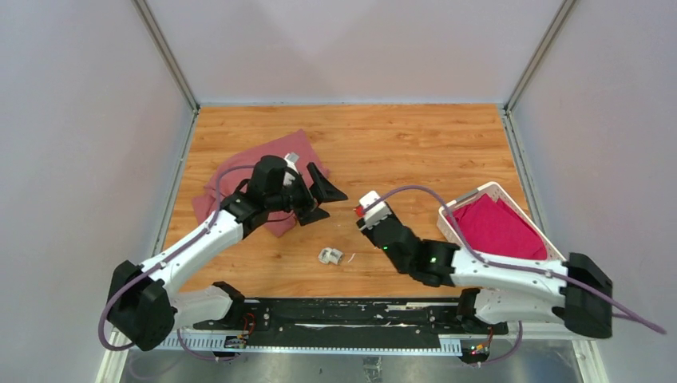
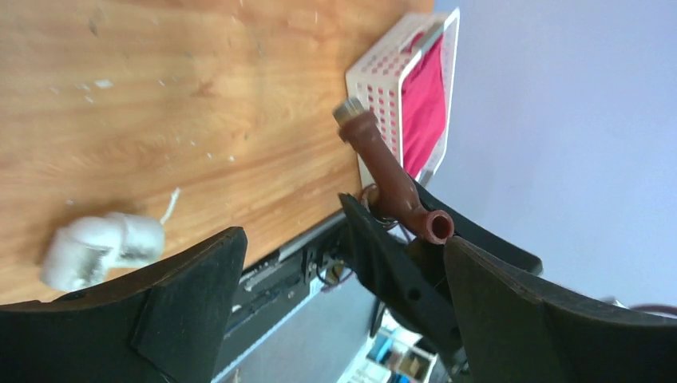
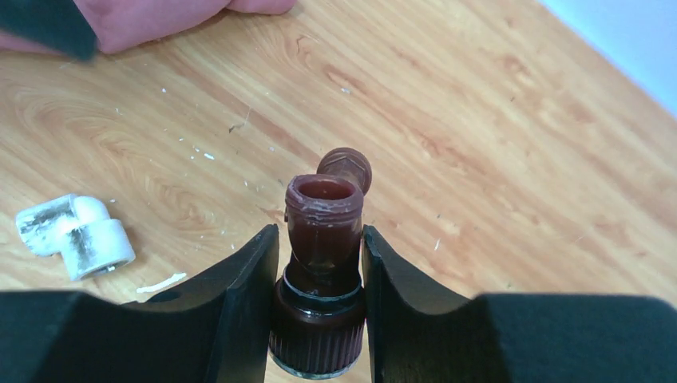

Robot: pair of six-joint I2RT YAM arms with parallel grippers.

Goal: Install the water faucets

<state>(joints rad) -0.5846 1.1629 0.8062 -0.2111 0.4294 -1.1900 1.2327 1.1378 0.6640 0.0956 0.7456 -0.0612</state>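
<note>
Shows a wooden tabletop [image 1: 415, 144] with the left tool [image 1: 321, 199] spread and empty at the 4 o'clock edge of the pink-red cloth [image 1: 271, 152]. Has the right tool [image 1: 366, 212] just beside at 3 o'clock, pinching the reddish-brown tap [image 3: 323, 215], long axis in line with the fingers [image 3: 239, 279], aimed toward 10 o'clock. Puts the white fitting [image 1: 330, 256] loose on the tabletop at 7 o'clock of the tap and 6 o'clock of the left tool, about equally near both; probably calls for that empty tool to steady it.
</note>
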